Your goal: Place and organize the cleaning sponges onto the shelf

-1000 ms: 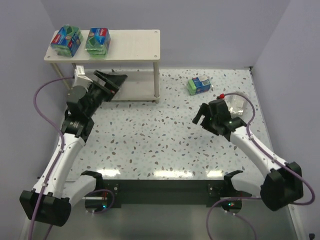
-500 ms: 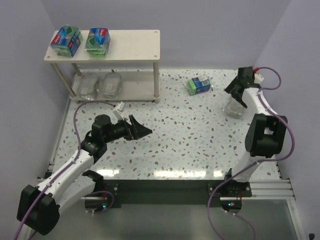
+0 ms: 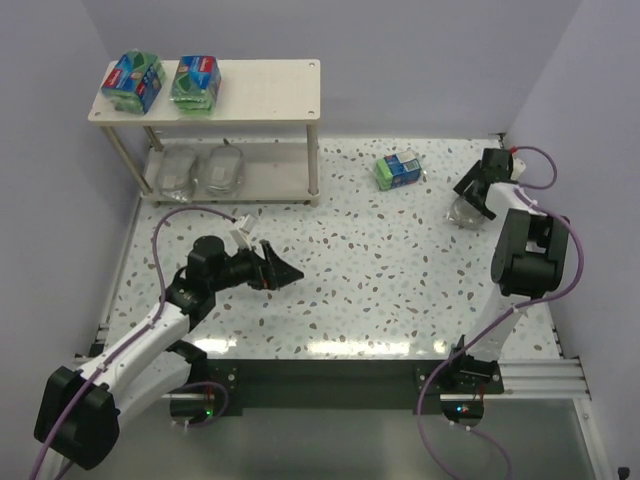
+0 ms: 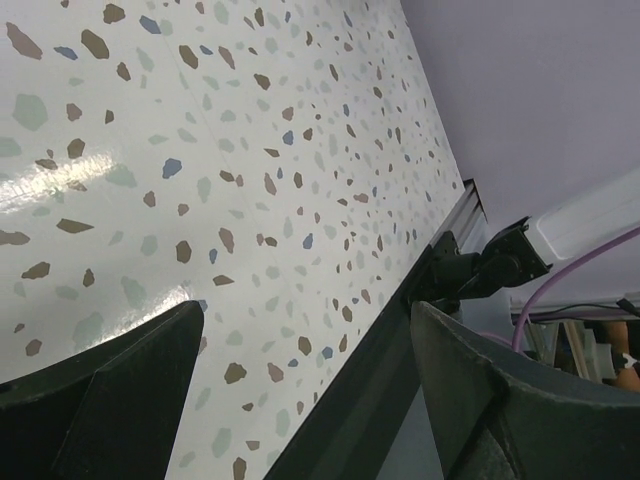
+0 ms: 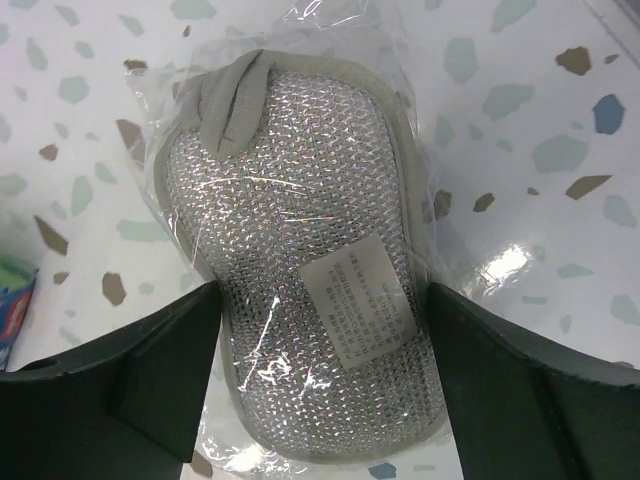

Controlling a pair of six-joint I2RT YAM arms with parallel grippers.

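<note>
The shelf stands at the back left. Two green sponge packs lie on its top board, and two silvery scourers on its lower board. A third green pack lies on the table. My right gripper is open and straddles the third silvery scourer, with one finger on each side of its wrap. My left gripper is open and empty, low over the table's middle left; its wrist view shows mostly the speckled table.
The table's front rail and a purple cable show ahead of the left fingers. The right wall is close behind the right arm. The green pack's edge shows just left of the right gripper.
The left arm has pulled back from the shelf's lower board, leaving two scourers there. The right arm has swung to the far right and come down over the scourer.
</note>
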